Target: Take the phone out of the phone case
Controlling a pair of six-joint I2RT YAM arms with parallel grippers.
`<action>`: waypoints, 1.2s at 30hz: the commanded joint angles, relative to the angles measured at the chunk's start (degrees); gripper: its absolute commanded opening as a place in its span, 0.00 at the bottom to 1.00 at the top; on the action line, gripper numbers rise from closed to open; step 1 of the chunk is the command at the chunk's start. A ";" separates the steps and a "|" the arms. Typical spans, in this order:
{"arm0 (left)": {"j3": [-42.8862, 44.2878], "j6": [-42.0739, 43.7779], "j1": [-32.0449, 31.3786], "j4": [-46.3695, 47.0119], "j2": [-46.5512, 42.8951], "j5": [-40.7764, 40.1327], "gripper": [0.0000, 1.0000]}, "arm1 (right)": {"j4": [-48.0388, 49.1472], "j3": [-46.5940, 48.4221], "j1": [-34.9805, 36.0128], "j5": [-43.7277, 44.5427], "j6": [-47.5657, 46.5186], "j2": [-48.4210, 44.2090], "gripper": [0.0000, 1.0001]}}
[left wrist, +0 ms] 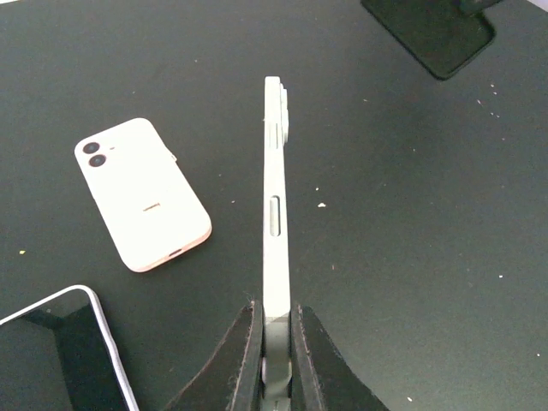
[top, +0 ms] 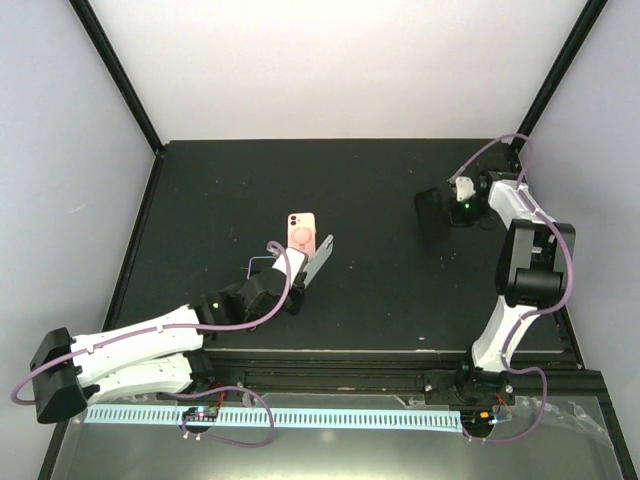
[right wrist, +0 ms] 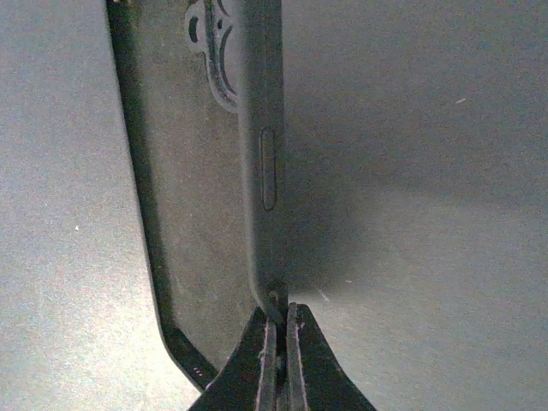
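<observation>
Left hand (left wrist: pixel 276 312) clamps a bare phone (left wrist: pixel 274 214) on edge beside the pink phone case (left wrist: pixel 141 193); right hand (right wrist: pixel 281 321) pinches a black shell (right wrist: pixel 197 214) by its rim. The pink case looks still loaded, so a hand must be freed first.

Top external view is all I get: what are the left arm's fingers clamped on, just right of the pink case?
Observer: A silver phone, held on edge between the left fingers, its side button showing.
Operator: And the dark thing at the right arm?
Observer: A black case; the right fingers pinch its thin side wall.
Operator: Anything I'm missing near the pink one?
Observer: A second phone, white-rimmed, lies flat, apart from the phone case.
</observation>
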 commanded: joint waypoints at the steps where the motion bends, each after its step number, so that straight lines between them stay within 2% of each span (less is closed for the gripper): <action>1: 0.28 1.95 -0.95 4.85 0.03 -3.05 0.02 | 0.19 1.84 -0.25 -7.32 5.67 3.89 0.01; 8: 2.64 4.80 -1.59 5.73 4.30 -5.99 0.01 | 5.38 0.59 -0.37 -8.07 10.24 8.29 0.01; 9: 3.14 4.87 -1.67 5.67 5.03 -6.72 0.01 | 5.23 0.57 -0.33 -7.81 10.16 8.49 0.03; 12: 4.72 5.18 -1.77 5.16 7.26 -8.23 0.02 | 4.57 0.31 -0.60 -6.15 10.00 7.84 0.34; 15: 5.35 6.28 -2.03 5.84 8.66 -9.65 0.02 | 4.59 -0.54 -0.97 -4.84 9.76 3.83 0.43; 20: 6.23 10.62 -2.07 10.44 12.16 -13.21 0.02 | 3.15 -8.10 -0.97 -9.84 5.87 -13.33 0.48; 22: 8.43 13.23 -2.04 11.51 16.19 -15.76 0.02 | 1.94 -11.90 -0.97 -13.12 2.79 -20.14 0.53; 25: 15.80 16.46 -2.05 10.31 25.46 -20.55 0.02 | -0.17 -16.74 -0.99 -16.26 -1.49 -27.90 0.54; 30: 26.82 20.86 -2.05 8.54 39.72 -27.54 0.02 | 4.62 -25.78 -0.98 -16.81 -2.95 -37.12 0.54; 36: 37.83 25.50 -2.05 5.88 52.33 -30.43 0.02 | 7.25 -26.99 -1.13 -12.54 -2.59 -42.68 0.53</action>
